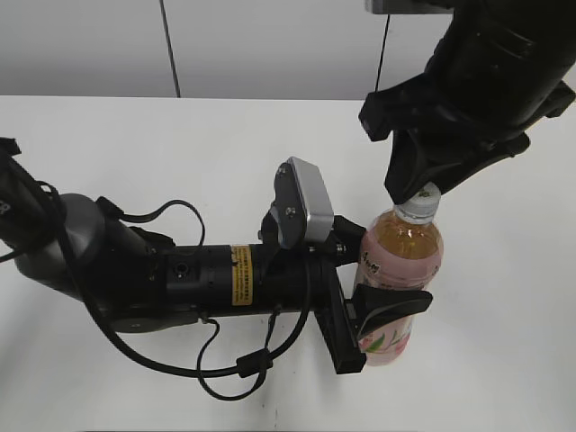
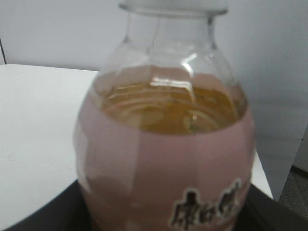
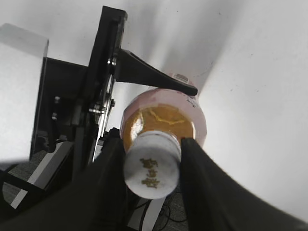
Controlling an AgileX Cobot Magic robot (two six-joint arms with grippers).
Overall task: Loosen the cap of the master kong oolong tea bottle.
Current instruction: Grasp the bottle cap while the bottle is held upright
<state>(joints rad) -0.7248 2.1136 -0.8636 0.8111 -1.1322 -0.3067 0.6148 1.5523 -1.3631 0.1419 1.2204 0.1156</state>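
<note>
Bottle first: the master kong oolong tea bottle (image 1: 401, 279) stands upright on the white table (image 1: 135, 144), its pink peach label wrapped by the left gripper (image 1: 382, 310), whose black fingers (image 1: 393, 304) pinch the lower body from either side. Seen from the left wrist, the amber tea reaches up to the shoulder and the label (image 2: 163, 173) fills the space between the jaws, with dark Chinese characters showing low down. Just above that gripper, the left arm (image 1: 180, 274) stretches back across the table to the left, a loose black cable (image 1: 180, 360) looping beneath it and a grey camera housing (image 1: 301, 202) standing on its wrist. Higher up, the right gripper (image 1: 421, 192) reaches down from the top right over the bottle's neck. From its own wrist camera, the white cap (image 3: 151, 171) with its small dark logo sits squarely between the two dark fingers (image 3: 192, 159), which press against its ribbed side, clamped on it. Beyond, a pale wall (image 1: 270, 45) rises behind the table.
</note>
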